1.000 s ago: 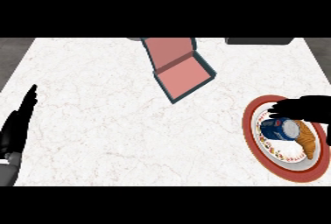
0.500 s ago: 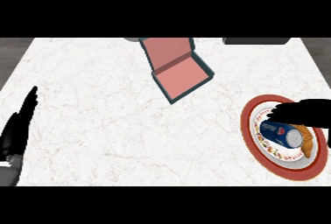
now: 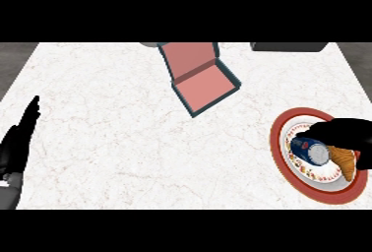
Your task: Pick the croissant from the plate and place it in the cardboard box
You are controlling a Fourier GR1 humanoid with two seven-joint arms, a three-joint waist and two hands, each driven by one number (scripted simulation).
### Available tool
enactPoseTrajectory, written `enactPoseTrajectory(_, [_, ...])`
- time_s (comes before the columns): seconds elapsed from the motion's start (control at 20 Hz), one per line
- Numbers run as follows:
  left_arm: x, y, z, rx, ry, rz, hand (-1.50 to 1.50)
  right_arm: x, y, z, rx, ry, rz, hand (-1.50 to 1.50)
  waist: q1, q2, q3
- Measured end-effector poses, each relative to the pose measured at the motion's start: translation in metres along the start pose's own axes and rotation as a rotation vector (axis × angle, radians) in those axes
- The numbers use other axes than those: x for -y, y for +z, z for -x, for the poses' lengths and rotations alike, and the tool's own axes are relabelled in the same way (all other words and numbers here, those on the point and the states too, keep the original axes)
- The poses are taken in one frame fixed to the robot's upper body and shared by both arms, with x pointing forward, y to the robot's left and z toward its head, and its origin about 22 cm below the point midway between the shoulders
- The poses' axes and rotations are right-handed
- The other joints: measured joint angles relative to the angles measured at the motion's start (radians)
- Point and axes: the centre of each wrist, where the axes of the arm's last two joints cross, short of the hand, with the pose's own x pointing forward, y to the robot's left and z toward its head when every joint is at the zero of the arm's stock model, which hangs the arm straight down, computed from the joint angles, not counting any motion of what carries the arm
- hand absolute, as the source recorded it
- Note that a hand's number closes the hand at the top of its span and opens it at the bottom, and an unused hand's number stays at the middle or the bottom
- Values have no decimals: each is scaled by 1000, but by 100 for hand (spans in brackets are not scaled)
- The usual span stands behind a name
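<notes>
croissant (image 3: 343, 162) not yet lifted off plate (image 3: 285, 162); right hand (image 3: 345, 134) over it, grasp can't tell. left hand (image 3: 18, 142) open, resting. cardboard box (image 3: 200, 78) untouched; pick and place both left.

This is a kitchen, judging by what lies on the work surface. A broad white marble-patterned counter (image 3: 123, 142) with faint reddish veins fills nearly the whole view, the kind of top found in a home kitchen. On it near the right edge sits a round red-rimmed white dinner plate (image 3: 285, 162) carrying food: a golden-brown croissant (image 3: 344, 161) beside a blue cylindrical can with a silver lid (image 3: 310, 150). Farther back lies an open cardboard box with a pink inside and dark teal edges (image 3: 202, 81), like takeaway or bakery packaging. Beyond the counter's far edge the surroundings are dark grey and too indistinct to identify.
</notes>
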Motion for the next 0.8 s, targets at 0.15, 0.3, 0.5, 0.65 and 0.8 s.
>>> enactPoseTrajectory(0.15, [-1,-4,0,-4,-3,-1,0,1,-7,-1,-6,22,79,150,-1,0,-2])
enactPoseTrajectory(0.3, [2,-3,1,-1,-5,-2,0,2,-18,-3,-2,45,157,150,1,-1,-3])
enactPoseTrajectory(0.5, [2,-2,0,0,-5,2,0,2,-16,-2,-5,83,241,150,0,1,1])
enactPoseTrajectory(0.65, [3,0,2,-1,-6,-2,0,7,-27,-5,-65,58,337,150,-4,3,4])
enactPoseTrajectory(0.8, [0,0,3,-10,-9,-10,0,7,-35,-4,-270,-114,460,150,-17,-1,4])
